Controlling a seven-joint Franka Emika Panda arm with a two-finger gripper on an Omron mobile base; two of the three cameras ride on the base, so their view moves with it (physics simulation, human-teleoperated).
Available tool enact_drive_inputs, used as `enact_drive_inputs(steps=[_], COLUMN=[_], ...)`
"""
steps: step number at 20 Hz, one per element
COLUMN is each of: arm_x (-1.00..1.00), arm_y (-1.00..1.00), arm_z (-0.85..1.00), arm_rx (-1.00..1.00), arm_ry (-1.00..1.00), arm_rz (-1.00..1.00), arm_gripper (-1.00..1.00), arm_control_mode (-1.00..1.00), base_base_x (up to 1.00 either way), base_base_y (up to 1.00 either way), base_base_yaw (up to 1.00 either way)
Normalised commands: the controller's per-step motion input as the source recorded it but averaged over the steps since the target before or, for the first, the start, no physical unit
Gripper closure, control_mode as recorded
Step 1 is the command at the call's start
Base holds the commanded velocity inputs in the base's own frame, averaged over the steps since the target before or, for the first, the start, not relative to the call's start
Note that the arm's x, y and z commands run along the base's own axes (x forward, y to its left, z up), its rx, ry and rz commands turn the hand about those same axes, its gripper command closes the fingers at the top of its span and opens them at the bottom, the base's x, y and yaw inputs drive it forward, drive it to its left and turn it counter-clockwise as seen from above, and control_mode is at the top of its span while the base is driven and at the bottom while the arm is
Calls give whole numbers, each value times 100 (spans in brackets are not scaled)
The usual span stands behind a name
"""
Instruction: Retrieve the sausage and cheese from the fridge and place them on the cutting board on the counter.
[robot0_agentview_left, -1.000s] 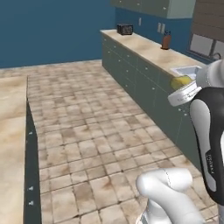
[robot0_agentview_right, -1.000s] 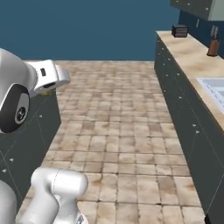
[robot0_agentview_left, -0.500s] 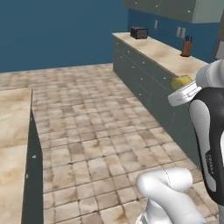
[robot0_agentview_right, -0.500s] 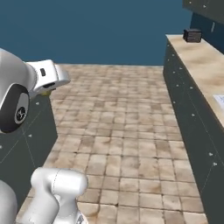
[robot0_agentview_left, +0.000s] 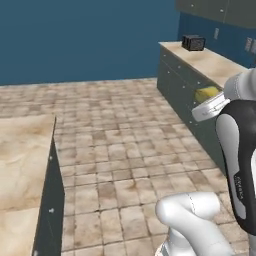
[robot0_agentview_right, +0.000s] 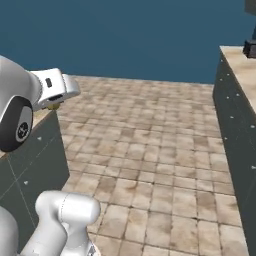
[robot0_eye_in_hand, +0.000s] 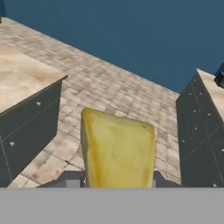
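**While in transit: cheese carried across the kitchen**

Although neither the fridge nor the cutting board appears at this moment, the step in hand can be judged as the carry. The claw (robot0_eye_in_hand: 117, 181) is clamped on the cheese (robot0_eye_in_hand: 117, 148), a yellow block that stands upright between the two dark tips in the hand view. In the left base view the same cheese (robot0_agentview_left: 207, 93) shows as a yellow lump just beyond the white hand, raised above the tiled floor (robot0_agentview_left: 125, 130). A beige marbled desk (robot0_agentview_left: 210, 62) over dark cabinet fronts runs along the right, with a small dark appliance (robot0_agentview_left: 193, 42) at its far end; a second desk (robot0_agentview_left: 22, 160) lies at the near left. Which desk bears the board cannot be told. The next move, as a judgement, calls for bringing the board into sight, then lowering the cheese flat onto it before the tips part. The sausage appears to remain to be dealt with
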Motion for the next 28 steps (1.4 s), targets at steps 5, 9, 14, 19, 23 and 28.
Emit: enact_drive_inputs(steps=[5,9,14,19,23,28], arm_x=[0,0,0,0,0,0], arm_y=[0,0,0,0,0,0], arm_z=[0,0,0,0,0,0], arm_rx=[0,0,0,0,0,0], arm_ry=[0,0,0,0,0,0], arm_rz=[0,0,0,0,0,0], arm_gripper=[100,100,100,100,100,100], arm_control_mode=[100,100,100,100,100,100], base_base_x=[100,100,100,100,100,100], base_base_y=[0,-27,-37,-25,-12,-24], base_base_yaw=[40,27,27,39,70,75])
